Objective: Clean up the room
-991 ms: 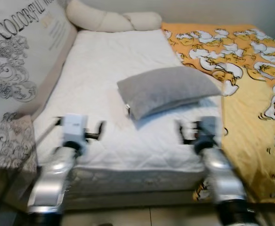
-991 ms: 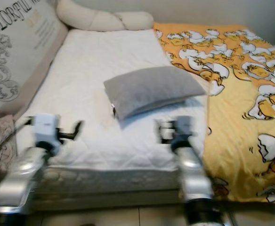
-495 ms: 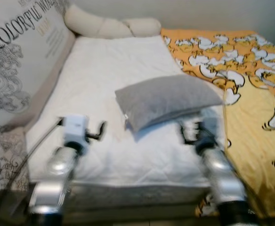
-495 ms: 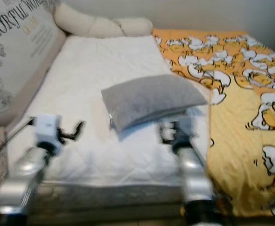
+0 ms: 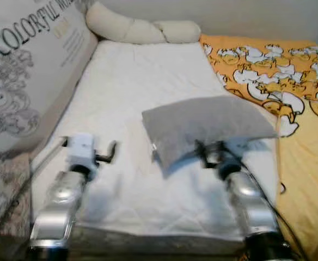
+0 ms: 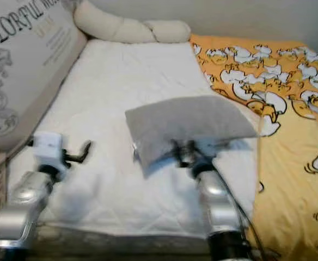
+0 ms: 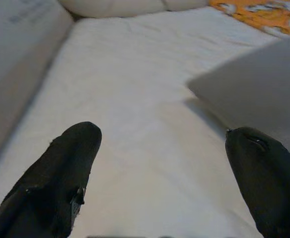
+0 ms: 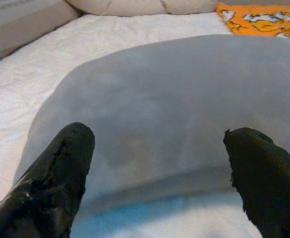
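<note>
- Both arms are shiny silver metal tubes with rounded, segmented casings.
- left arm (image 5: 61,201) ends in a boxy white wrist block, thin black fingers poking out of it.
- right arm (image 5: 246,198) has a dark wrist and a thin black cable trailing along it.
- Up close the fingers (image 8: 50,183) are chunky, matte black, rounded, a bit scuffed.

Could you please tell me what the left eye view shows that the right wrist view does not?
The left eye view alone takes in the left gripper, open above the white quilted mattress, and the printed cushion with black lettering. Both views show the right gripper with its fingers spread wide. Both share the grey rectangular pillow and the orange duck-patterned blanket.
</note>
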You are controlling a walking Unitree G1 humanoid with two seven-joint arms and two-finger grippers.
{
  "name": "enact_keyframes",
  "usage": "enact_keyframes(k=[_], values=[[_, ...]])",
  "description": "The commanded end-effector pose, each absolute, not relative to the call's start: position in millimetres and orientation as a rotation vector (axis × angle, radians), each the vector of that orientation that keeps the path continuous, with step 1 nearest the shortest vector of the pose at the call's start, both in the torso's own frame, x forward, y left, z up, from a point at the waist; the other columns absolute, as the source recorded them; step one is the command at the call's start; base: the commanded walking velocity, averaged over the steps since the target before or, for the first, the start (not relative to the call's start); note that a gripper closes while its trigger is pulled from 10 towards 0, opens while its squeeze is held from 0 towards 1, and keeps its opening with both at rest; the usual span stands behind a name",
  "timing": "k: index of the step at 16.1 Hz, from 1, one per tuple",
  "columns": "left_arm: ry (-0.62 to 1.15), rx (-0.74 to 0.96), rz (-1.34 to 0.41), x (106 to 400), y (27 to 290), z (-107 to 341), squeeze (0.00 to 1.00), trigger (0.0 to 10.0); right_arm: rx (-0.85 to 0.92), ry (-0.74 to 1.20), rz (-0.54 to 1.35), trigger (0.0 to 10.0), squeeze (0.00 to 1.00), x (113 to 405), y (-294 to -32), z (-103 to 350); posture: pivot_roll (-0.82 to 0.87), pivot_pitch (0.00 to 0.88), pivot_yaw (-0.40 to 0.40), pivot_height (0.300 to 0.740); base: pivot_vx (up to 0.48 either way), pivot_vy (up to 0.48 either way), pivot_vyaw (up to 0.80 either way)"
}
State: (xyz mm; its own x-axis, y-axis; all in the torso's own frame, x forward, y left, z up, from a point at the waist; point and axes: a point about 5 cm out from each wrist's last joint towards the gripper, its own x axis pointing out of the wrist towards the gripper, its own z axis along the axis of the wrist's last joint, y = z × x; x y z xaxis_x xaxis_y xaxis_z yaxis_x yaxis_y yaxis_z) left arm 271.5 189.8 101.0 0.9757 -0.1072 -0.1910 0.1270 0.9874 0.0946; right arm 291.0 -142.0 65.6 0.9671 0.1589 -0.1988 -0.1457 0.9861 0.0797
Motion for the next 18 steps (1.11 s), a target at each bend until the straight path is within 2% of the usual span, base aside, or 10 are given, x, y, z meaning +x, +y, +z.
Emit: enact_keyframes(k=[1,4,13,14,18], values=[[0.172,0.104,-0.153,273.8,178.6,103.7,0.00,10.0,0.056,0.196,0.099,10.0,0.00,291.9,-160.0,69.1,0.00,0.000,-0.001,0.740,0.345,0.000,0.00],[0.172,0.106,-0.151,273.6,178.7,103.7,0.00,10.0,0.057,0.197,0.099,10.0,0.00,291.9,-160.1,68.9,0.00,0.000,-0.001,0.740,0.319,0.000,0.00],[0.183,0.139,-0.167,271.8,176.7,102.1,0.00,10.0,0.125,0.197,0.113,10.0,0.00,289.6,-159.0,69.0,0.00,0.000,0.000,0.740,0.000,0.000,0.00],[0.192,0.155,-0.195,271.5,174.6,101.7,0.00,10.0,0.150,0.204,0.096,10.0,1.00,289.9,-161.0,68.8,0.00,0.000,-0.001,0.740,0.000,0.000,0.00],[0.210,0.213,-0.391,262.0,162.1,103.2,0.00,10.0,0.350,0.304,-0.131,10.0,1.00,291.6,-184.3,59.6,0.00,0.000,-0.007,0.740,0.000,0.000,0.00]])
